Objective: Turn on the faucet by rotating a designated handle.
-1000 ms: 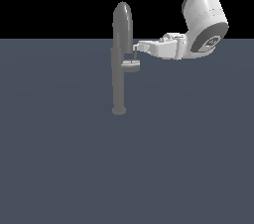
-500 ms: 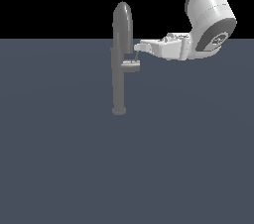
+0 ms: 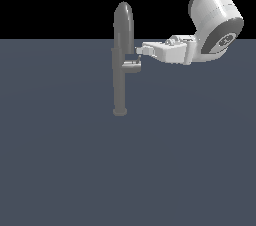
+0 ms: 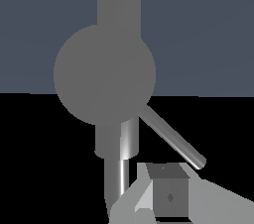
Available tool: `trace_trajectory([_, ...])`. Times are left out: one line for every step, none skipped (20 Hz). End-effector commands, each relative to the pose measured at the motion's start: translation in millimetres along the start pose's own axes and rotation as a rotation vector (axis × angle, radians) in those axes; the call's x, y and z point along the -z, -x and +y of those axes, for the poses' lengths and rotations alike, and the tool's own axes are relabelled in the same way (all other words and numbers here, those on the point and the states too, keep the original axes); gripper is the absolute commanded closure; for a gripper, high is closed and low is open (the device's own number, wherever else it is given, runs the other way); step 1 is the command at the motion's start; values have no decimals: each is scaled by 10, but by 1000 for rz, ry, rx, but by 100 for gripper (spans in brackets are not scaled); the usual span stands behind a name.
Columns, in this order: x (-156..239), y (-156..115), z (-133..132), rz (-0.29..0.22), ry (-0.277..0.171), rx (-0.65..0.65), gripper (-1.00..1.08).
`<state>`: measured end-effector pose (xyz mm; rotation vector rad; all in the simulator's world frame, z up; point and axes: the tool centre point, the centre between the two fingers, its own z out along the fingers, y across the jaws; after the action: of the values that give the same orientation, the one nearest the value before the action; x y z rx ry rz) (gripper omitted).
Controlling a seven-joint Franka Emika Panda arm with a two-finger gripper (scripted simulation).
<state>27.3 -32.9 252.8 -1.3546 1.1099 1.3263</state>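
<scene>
My gripper [image 3: 138,59] reaches in level from the exterior view's right and sits right at the handle [image 3: 131,66], the short grey stub that juts out sideways from the faucet [image 3: 120,60] about halfway up its column. The handle therefore lies just ahead of and slightly below my fingertips, between them and the column, and its stub points back toward me along nearly the same line as my approach. The faucet itself stands upright on the dark floor [image 3: 65,160], its long axis vertical, so I judge the turn must go around that sideways stub axis. In the wrist view a thin rod lever [image 4: 171,136] slants away from the round body [image 4: 104,73], and one finger [image 4: 168,193] shows close beside its far end. I cannot tell whether my fingers are spread or pressed together, nor whether they touch the lever: only one is clearly visible, the other is cut off at the frame edge, and in the exterior view the tips blur into the handle.
</scene>
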Motion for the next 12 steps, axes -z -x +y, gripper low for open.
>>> trace_trajectory([2, -94, 131, -7, 6, -17, 108])
trace_trajectory([2, -112, 164, -8, 6, -17, 108])
trace_trajectory([2, -112, 164, -8, 6, -17, 108])
trace_trajectory([-2, -31, 99, -3, 5, -2, 108])
trace_trajectory([-1, -80, 130, -4, 5, -4, 108])
trace_trajectory([-1, -130, 162, -5, 6, -7, 108])
trace_trajectory([-1, -182, 194, -5, 6, -9, 108])
trace_trajectory([0, -233, 226, -6, 6, -11, 108])
trace_trajectory([0, -285, 259, -7, 6, -13, 108])
trace_trajectory([1, -337, 292, -7, 6, -15, 108])
trace_trajectory([1, -390, 326, -8, 6, -18, 108])
trace_trajectory([1, -390, 326, -8, 6, -18, 108])
